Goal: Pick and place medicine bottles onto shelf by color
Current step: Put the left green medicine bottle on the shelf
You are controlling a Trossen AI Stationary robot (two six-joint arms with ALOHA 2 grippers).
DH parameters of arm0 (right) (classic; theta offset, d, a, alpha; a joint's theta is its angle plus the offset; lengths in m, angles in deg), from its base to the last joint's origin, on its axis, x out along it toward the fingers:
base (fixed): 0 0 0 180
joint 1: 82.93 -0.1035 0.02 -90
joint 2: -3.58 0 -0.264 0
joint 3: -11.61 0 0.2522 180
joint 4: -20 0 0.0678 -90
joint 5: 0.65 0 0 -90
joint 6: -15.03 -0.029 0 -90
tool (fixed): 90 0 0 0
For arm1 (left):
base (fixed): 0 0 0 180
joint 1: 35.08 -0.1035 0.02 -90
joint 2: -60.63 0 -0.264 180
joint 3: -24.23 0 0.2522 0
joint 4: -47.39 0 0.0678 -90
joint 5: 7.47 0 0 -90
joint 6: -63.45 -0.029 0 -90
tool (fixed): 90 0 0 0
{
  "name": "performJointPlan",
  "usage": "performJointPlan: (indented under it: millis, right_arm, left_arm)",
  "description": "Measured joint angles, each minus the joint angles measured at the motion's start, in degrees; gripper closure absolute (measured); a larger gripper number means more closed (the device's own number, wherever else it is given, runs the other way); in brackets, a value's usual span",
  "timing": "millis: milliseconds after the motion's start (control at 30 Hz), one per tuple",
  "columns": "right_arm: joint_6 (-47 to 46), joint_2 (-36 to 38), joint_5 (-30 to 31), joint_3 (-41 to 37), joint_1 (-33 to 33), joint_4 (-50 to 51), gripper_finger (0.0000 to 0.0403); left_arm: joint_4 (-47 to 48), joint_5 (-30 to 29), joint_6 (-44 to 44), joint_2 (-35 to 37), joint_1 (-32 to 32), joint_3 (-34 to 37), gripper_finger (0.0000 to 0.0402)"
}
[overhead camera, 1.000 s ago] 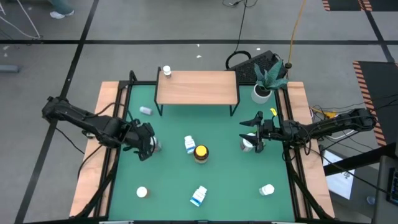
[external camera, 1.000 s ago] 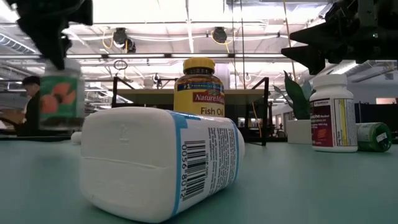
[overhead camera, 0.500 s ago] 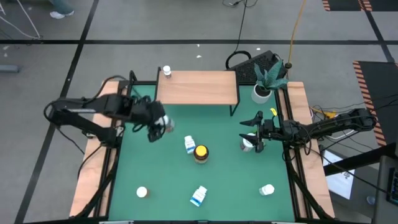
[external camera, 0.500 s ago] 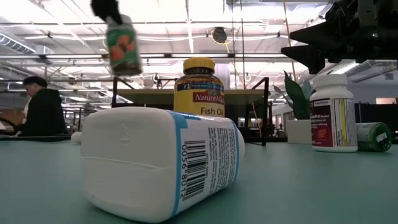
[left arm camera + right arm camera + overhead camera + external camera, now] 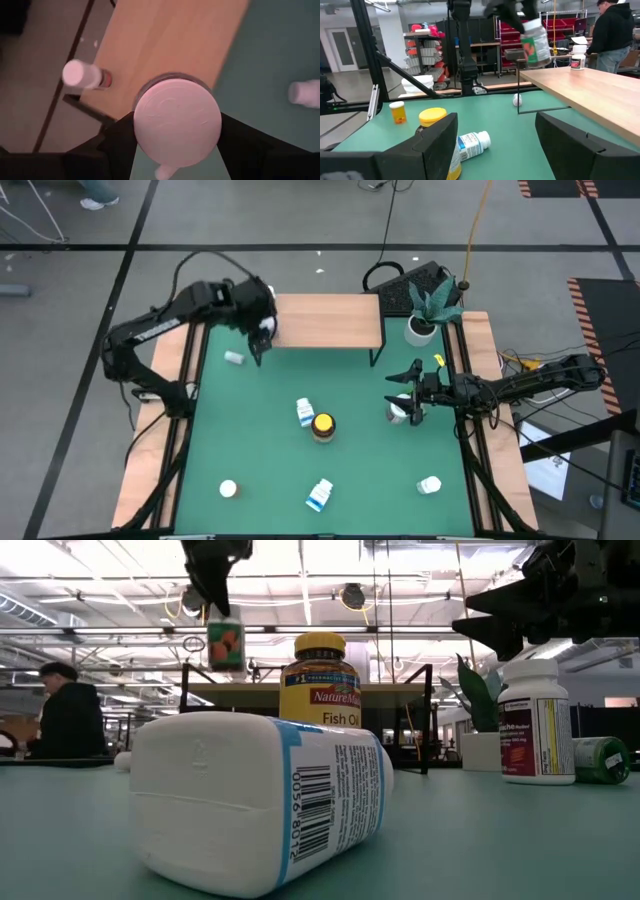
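My left gripper [image 5: 262, 328] hangs over the near left corner of the wooden shelf [image 5: 330, 320], shut on a white-lidded bottle with a green and orange label [image 5: 226, 643]. A small white bottle [image 5: 268, 295] stands upright on the shelf's far left corner. On the green mat stands an amber bottle with a yellow lid [image 5: 323, 426], and a blue-labelled white one [image 5: 305, 412] lies on its side. Another blue-labelled bottle [image 5: 320, 494] lies on its side. My right gripper [image 5: 410, 392] waits open at the mat's right, just above a white bottle [image 5: 398, 410]. My left gripper pinches the bottle between its two fingers [image 5: 117, 142], one on each side of the body just under the white lid [image 5: 177, 122]. The fingers come from above, slanting down. The bottle hangs below them nearly upright, lid up, clear of the mat and above the shelf top.
More white bottles sit on the mat at the near left [image 5: 228, 489], near right [image 5: 430, 484] and far left [image 5: 234, 358]; a green one [image 5: 600, 760] lies at the right. A potted plant [image 5: 421, 330] stands right of the shelf. A person [image 5: 60, 710] is beyond the table.
My left gripper has risen from low over the mat's left side and swung toward the far edge to the shelf's near left corner. Its wrist has turned on the way. The labelled bottle went with it, lifted clear.
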Motion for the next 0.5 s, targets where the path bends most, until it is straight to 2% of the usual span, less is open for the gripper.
performJointPlan:
  millis: [133, 233, 500]
  right_arm:
    - [0.12, 0.00, 0.00, 0.00, 0.09, -0.01, 0.0140]
    - [0.30, 0.00, 0.13, 0.00, 0.09, -0.01, 0.0140]
    - [0.30, 0.00, 0.17, 0.02, 0.09, 0.00, 0.0140]
  left_arm:
    - [-0.68, 5.58, -2.39, -1.48, -6.85, -0.02, 0.0161]
    - [-2.08, 7.31, -3.80, -2.45, -10.31, -0.02, 0.0161]
    - [-5.76, 12.94, -5.88, -5.69, -15.47, -0.34, 0.0160]
